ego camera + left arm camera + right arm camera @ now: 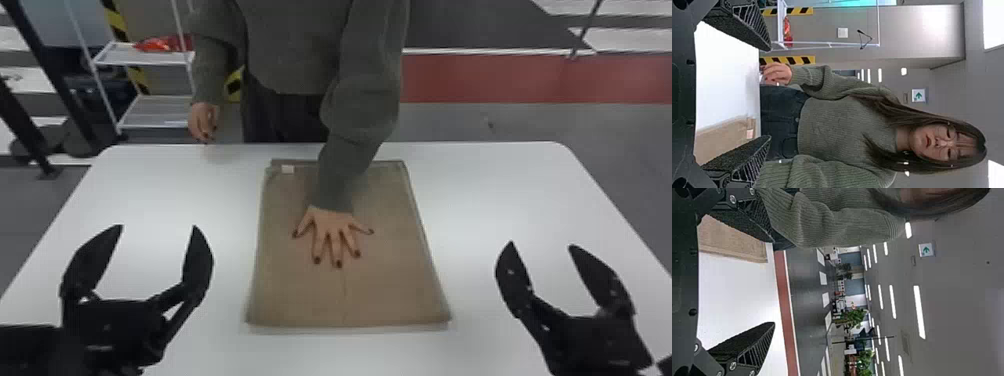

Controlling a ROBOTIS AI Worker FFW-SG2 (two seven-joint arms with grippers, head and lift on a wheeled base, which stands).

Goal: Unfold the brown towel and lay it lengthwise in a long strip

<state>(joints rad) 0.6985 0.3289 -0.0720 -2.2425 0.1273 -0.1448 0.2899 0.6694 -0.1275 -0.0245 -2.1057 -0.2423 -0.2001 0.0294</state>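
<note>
Left end effector [158, 226] has its fingers apart, between the tabletop's [500, 190] left edge and the brown towel [300, 295]; the right end effector [542, 245], also apart, is between the towel and the tabletop's right edge. The towel lies folded flat, its far end near the tabletop's far edge, under a person's spread hand [332, 225].

Green arrow [918, 95] on white sign [924, 91], high in background. White tag [288, 169] on brown towel [395, 280], near its far-left corner, by tabletop's [500, 200] far edge: unreadable.
</note>
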